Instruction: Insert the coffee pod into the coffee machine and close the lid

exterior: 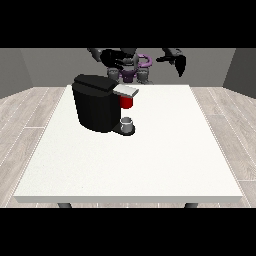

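Note:
The black coffee machine [95,102] stands on the white table [150,160], left of centre. Its grey lid [126,90] juts out level towards the view's right, and a red thing at the machine [127,102] shows just beneath it. A small grey thing [128,123] stands on the machine's base below that; I cannot tell whether it is the pod. The hand at the view's left [114,59] is raised behind the machine, clear of it. The hand at the view's right [179,63] hangs in the air beyond the table's far edge, fingers relaxed and pointing down, holding nothing.
The robot's torso [131,70] is behind the table's far edge. Wood floor surrounds the table. White table surface stretches in front of the machine and to its right.

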Action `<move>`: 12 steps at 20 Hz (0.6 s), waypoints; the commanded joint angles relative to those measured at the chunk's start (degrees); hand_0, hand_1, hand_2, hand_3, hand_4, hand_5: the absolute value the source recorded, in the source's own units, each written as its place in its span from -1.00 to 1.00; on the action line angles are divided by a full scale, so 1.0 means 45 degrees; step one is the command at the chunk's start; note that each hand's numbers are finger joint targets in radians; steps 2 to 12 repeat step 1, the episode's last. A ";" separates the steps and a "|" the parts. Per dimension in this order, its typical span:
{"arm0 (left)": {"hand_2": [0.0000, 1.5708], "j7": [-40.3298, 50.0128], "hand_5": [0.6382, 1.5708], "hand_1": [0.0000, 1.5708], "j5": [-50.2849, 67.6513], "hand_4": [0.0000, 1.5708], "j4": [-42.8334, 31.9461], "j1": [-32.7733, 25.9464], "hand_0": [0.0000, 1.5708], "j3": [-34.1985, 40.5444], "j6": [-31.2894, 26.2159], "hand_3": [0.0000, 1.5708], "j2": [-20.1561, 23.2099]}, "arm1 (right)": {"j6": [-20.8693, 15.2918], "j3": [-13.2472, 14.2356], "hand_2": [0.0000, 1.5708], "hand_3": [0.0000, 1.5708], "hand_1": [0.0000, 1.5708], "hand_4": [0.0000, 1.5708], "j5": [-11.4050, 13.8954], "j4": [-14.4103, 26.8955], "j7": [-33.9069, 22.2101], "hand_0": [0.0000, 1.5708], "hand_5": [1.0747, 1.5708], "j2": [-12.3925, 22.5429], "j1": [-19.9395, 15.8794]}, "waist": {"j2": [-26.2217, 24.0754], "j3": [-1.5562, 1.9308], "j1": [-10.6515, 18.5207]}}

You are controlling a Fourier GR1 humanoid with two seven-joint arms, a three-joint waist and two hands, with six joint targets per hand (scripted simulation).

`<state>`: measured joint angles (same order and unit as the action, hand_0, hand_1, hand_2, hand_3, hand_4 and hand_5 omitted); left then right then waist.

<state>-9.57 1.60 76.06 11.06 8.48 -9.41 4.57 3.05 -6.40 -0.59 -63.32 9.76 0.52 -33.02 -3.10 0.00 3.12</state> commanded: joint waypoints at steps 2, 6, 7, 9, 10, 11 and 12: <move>-1.00 -0.0563 1.00 -1.00 -0.0357 -0.76 -0.0458 -0.0786 -1.00 -0.0168 0.0316 -1.00 -0.0300 | -0.0849 -0.1102 -1.00 -1.00 -1.00 -0.80 -0.1107 -0.0872 0.0298 -1.00 1.00 -0.0109 0.2189 | -0.0688 0.0001 -0.0536; -1.00 -0.0563 1.00 -1.00 -0.0357 -0.76 -0.0458 -0.0786 -1.00 -0.0168 0.0316 -1.00 -0.0300 | -0.0849 -0.1102 -1.00 -1.00 -1.00 -0.80 -0.1107 -0.0872 0.0298 -1.00 1.00 -0.0109 0.2189 | -0.0688 0.0001 -0.0536; -1.00 -0.0563 1.00 -1.00 -0.0357 -0.76 -0.0458 -0.0786 -1.00 -0.0168 0.0316 -1.00 -0.0300 | -0.0849 -0.1102 -1.00 -1.00 -1.00 -0.80 -0.1107 -0.0872 0.0298 -1.00 1.00 -0.0109 0.2189 | -0.0688 0.0001 -0.0536; -1.00 -0.0563 1.00 -1.00 -0.0357 -0.76 -0.0458 -0.0786 -1.00 -0.0168 0.0316 -1.00 -0.0300 | -0.0849 -0.1102 -1.00 -1.00 -1.00 -0.80 -0.1107 -0.0872 0.0298 -1.00 1.00 -0.0109 0.2189 | -0.0688 0.0001 -0.0536; -1.00 -0.0563 1.00 -1.00 -0.0357 -0.76 -0.0458 -0.0786 -1.00 -0.0168 0.0316 -1.00 -0.0300 | -0.0849 -0.1102 -1.00 -1.00 -1.00 -0.80 -0.1107 -0.0872 0.0298 -1.00 1.00 -0.0109 0.2189 | -0.0688 0.0001 -0.0536; -1.00 -0.0563 1.00 -1.00 -0.0357 -0.76 -0.0458 -0.0786 -1.00 -0.0168 0.0316 -1.00 -0.0300 | -0.0849 -0.1102 -1.00 -1.00 -1.00 -0.80 -0.1107 -0.0872 0.0298 -1.00 1.00 -0.0109 0.2189 | -0.0688 0.0001 -0.0536; -1.00 -0.0563 1.00 -1.00 -0.0357 -0.76 -0.0458 -0.0786 -1.00 -0.0168 0.0316 -1.00 -0.0300 | -0.0849 -0.1102 -1.00 -1.00 -1.00 -0.80 -0.1107 -0.0872 0.0298 -1.00 1.00 -0.0109 0.2189 | -0.0688 0.0001 -0.0536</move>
